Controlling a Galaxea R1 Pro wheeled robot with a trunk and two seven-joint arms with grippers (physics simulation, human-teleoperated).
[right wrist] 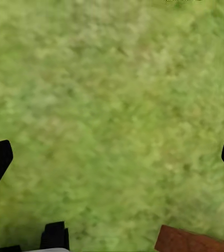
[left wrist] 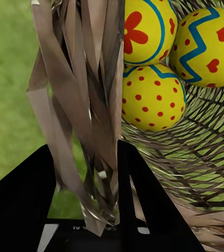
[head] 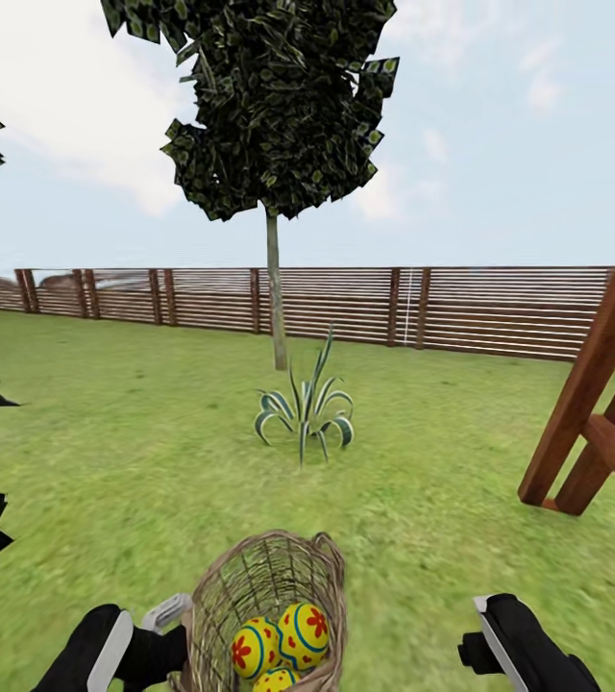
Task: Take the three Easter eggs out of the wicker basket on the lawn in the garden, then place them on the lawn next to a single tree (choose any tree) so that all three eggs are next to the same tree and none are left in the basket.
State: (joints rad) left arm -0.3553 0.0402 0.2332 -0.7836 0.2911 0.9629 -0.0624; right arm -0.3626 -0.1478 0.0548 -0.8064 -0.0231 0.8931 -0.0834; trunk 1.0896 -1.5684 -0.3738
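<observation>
Currently my left claw [left wrist: 85,178] is clamped on the rim wall of the wicker basket [head: 259,586], a bundle of wicker strands pinched between its two black fingers [left wrist: 22,194]. The basket sits low in front of me, over the lawn [head: 135,432]; whether it rests on the grass or hangs from my grip I cannot tell.

All three Easter eggs [head: 279,646] lie packed together in the basket bottom, touching one another: flower-marked, zigzag-banded, red-dotted [left wrist: 152,97].

My right claw [right wrist: 112,157] hangs spread wide over bare grass, holding nothing, with a corner of brown timber near it.

Handling guesses:
- Eggs look smooth, hard, round. Likely light, likely slippery; a pinch off-centre would squirt one out. Take each across its widest middle, claw coming straight down.
- Basket is deep, open-weave, somewhat springy; rim strands flex under my grip. Probably light enough to carry whole.

The tree [head: 276,308] stands ahead by the fence [head: 500,308], beyond a spiky striped plant [head: 306,413]. Swing frame [head: 596,404] to my right.
</observation>
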